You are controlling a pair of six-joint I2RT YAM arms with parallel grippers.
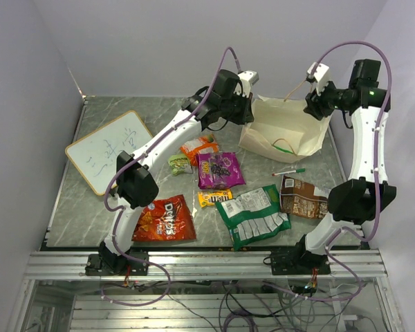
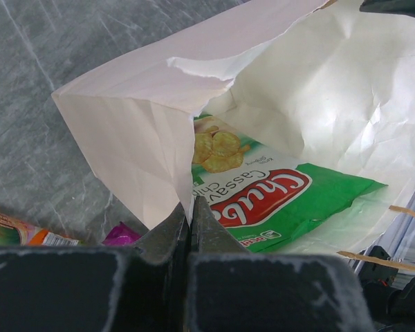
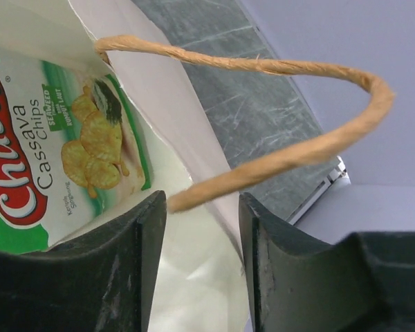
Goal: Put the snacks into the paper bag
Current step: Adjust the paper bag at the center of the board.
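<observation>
The paper bag (image 1: 285, 128) stands open at the back of the table, with a green Chuba cassava chips packet (image 2: 277, 200) inside it. My left gripper (image 2: 191, 205) is shut on the bag's left rim (image 2: 138, 131). My right gripper (image 3: 200, 207) is open at the bag's right rim, its fingers either side of the paper edge and the foot of a twisted handle (image 3: 277, 162). On the table lie the other snacks: red Doritos (image 1: 164, 219), a purple pouch (image 1: 219, 169), an orange one (image 1: 198, 147), a small green packet (image 1: 180, 164), yellow M&M's (image 1: 214, 198), a green-white pouch (image 1: 254, 214) and a brown pouch (image 1: 303, 197).
A white whiteboard (image 1: 109, 151) lies at the left of the table. A green-capped marker (image 1: 289, 171) lies just in front of the bag. Walls close in the table at the back and on both sides.
</observation>
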